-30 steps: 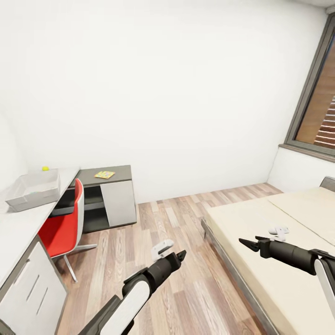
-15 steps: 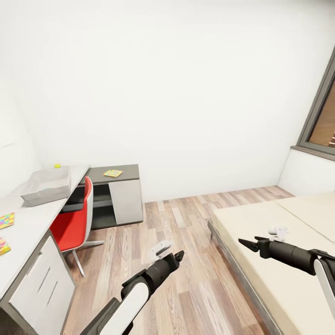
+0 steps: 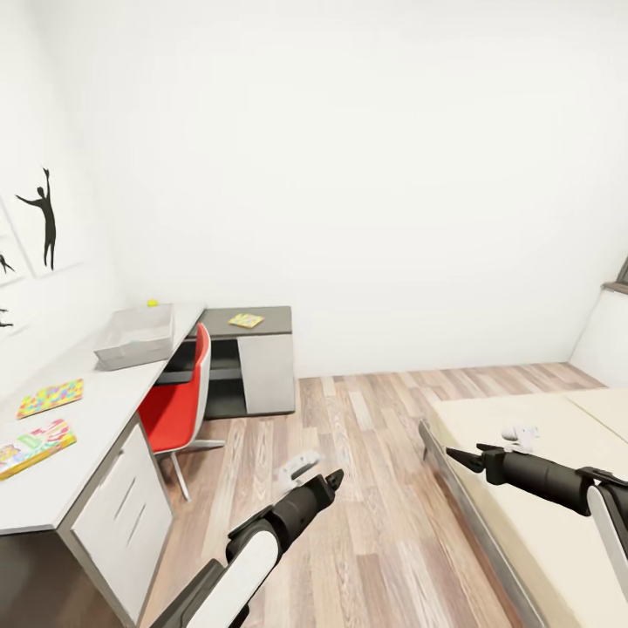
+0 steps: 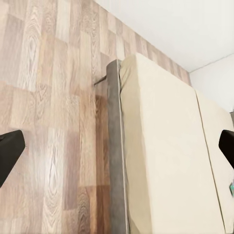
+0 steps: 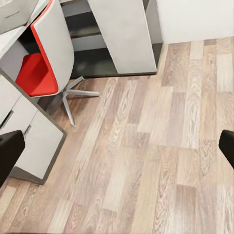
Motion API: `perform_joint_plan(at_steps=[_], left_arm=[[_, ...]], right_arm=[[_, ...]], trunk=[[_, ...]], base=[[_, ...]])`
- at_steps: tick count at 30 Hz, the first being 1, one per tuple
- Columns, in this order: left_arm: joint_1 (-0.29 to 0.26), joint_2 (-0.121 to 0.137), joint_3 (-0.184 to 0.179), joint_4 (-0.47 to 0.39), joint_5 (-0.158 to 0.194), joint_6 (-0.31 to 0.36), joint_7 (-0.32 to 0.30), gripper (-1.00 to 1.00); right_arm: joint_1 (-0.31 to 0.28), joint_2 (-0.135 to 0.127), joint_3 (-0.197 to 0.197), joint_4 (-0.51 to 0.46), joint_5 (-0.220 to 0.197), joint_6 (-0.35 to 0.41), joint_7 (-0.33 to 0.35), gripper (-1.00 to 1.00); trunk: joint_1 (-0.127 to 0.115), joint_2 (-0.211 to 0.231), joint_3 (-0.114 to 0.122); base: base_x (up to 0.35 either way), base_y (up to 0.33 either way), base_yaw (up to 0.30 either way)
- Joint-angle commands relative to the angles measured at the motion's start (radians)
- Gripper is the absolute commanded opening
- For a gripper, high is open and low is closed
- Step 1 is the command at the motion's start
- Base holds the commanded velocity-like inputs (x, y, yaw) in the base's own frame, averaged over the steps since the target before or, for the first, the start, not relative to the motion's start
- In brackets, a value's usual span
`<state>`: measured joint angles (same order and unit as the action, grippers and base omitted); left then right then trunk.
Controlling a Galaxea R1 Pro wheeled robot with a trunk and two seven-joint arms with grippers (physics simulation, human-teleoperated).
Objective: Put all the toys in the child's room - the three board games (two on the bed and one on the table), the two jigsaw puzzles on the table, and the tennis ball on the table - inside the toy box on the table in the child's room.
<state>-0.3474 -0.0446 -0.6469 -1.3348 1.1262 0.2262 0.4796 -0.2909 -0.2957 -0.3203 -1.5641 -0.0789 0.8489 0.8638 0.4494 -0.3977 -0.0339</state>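
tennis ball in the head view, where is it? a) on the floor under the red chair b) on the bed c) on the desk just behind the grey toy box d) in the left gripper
c: the tennis ball sits on the table right behind the far wall of the toy box.

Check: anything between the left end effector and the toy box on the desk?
Yes. The red chair stands tucked at the table, on the floor between the left end effector and the toy box. The box itself sits open-topped on the desktop with nothing over it; the tennis ball lies just behind it.
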Motion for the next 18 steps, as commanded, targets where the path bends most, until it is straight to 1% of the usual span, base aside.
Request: perform_joint_plan(at_steps=[1,6,9,14,18], left_arm=[[-0.001,0.0,-0.001,-0.001,0.005,0.002,0.007,1.0],[-0.001,0.0,0.0,0.0,0.005,0.0,0.007,1.0],[-0.001,0.0,0.0,0.0,0.006,0.0,0.007,1.0],[-0.001,-0.001,0.002,0.0,0.007,0.0,0.007,1.0],[-0.001,-0.002,0.003,0.0,0.008,0.001,0.007,1.0]], right_arm=[[-0.001,0.0,-0.001,0.0,-0.008,0.008,-0.001,1.0],[-0.001,-0.001,0.0,0.0,-0.008,0.009,-0.002,1.0],[-0.001,-0.001,0.001,-0.001,-0.007,0.009,-0.001,1.0],[0.0,-0.002,0.002,-0.001,-0.007,0.009,0.0,1.0],[0.0,-0.003,0.002,-0.001,-0.007,0.01,0.0,1.0]], trunk=[[0.001,-0.002,-0.002],[0.001,-0.002,-0.002],[0.001,-0.002,-0.002],[0.001,-0.002,-0.002],[0.001,-0.002,-0.002]], base=[[0.0,0.0,0.271],[-0.009,-0.002,0.274],[-0.08,-0.039,0.276],[-0.165,-0.095,0.229],[-0.224,-0.128,0.125]])
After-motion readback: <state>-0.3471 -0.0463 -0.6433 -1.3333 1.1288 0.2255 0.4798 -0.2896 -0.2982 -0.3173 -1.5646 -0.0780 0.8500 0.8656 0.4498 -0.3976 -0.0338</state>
